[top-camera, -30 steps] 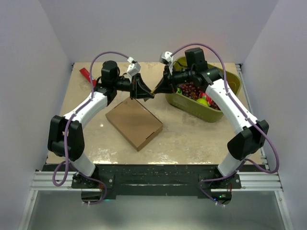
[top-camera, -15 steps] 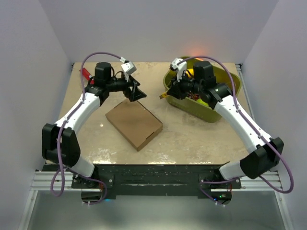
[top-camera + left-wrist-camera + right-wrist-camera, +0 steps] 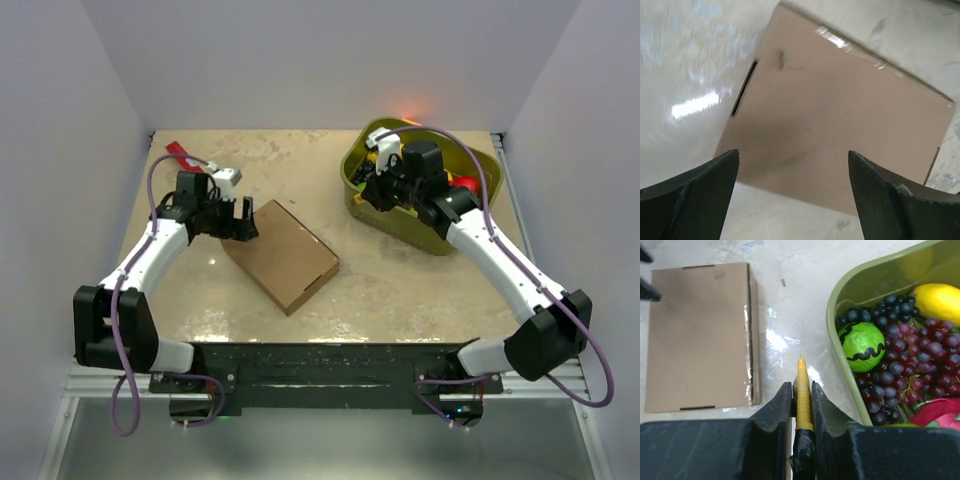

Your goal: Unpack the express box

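The arms have parted: the left gripper (image 3: 792, 151), now spread wide, hangs over the closed express box (image 3: 283, 257) lying mid-table, the right gripper (image 3: 801, 386) pinching a yellow tool (image 3: 801, 371) at the green tub's (image 3: 405, 228) rim.

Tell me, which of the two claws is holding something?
The right gripper: its fingers are pinched shut on a thin yellow tool. The left gripper is spread wide above the box, with nothing in it.

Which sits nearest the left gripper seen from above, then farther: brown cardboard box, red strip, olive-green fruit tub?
1. The flat brown cardboard box, beside the left gripper.
2. The red strip, far-left corner.
3. The olive-green plastic tub, right side.
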Motion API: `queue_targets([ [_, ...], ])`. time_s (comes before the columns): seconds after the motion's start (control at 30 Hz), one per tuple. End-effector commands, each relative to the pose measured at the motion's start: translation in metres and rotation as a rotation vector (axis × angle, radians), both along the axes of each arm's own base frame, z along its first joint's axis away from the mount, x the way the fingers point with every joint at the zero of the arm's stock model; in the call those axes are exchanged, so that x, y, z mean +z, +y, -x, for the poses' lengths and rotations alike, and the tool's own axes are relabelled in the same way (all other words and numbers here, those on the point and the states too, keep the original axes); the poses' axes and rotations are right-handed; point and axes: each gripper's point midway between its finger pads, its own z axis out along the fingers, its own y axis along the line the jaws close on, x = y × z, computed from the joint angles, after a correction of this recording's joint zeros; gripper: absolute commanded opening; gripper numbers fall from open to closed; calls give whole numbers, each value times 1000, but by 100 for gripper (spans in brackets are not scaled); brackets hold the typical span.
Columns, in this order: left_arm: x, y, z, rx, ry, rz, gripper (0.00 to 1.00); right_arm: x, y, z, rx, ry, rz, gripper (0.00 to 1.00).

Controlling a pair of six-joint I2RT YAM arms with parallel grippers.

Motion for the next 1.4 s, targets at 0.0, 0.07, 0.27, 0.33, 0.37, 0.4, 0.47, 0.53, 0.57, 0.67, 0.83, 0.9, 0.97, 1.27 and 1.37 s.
queue_targets([
  [0.0, -45, 22, 32, 253, 305, 95, 100, 22, 6, -24, -66, -55, -65, 0],
  [0.07, -50, 17, 36, 271, 349, 167, 100, 21, 10, -27, -60, -48, -75, 0],
  [0.27, -49, 1, 15, 240, 364, 300, 100, 13, 21, -32, -36, -16, -94, 0],
  [0.33, -61, -1, 16, 232, 400, 305, 96, 9, 25, -32, -17, -4, -99, 0],
  [0.37, -70, 9, 17, 261, 423, 314, 95, 8, 27, -31, -27, 14, -118, 0],
  [0.4, -74, 13, 18, 267, 432, 315, 91, 7, 28, -31, -24, 16, -121, 0],
  [0.47, -85, 28, 23, 280, 453, 303, 87, 7, 29, -31, -17, 17, -125, 0],
  [0.53, -94, 41, 30, 306, 477, 303, 77, 7, 30, -32, -12, 18, -127, 0],
  [0.57, -97, 52, 30, 323, 477, 321, 72, 6, 31, -32, -10, 19, -128, 0],
  [0.67, -105, 64, 31, 314, 468, 340, 54, 5, 32, -31, 2, 22, -128, 0],
  [0.83, -123, 51, 45, 164, 498, 408, 35, 1, 31, -24, 18, 26, -123, 0],
  [0.9, -127, 48, 46, 139, 506, 456, 28, -5, 30, -22, 20, 37, -118, 0],
  [0.97, -132, 49, 47, 105, 486, 457, 21, -7, 30, -18, 28, 45, -119, 0],
  [1.27, -139, 60, 45, 109, 481, 497, 3, -25, 18, 4, 82, 30, -54, 0],
  [1.37, -141, 60, 42, 97, 480, 512, 2, -28, 17, 12, 94, 43, -60, 0],
])
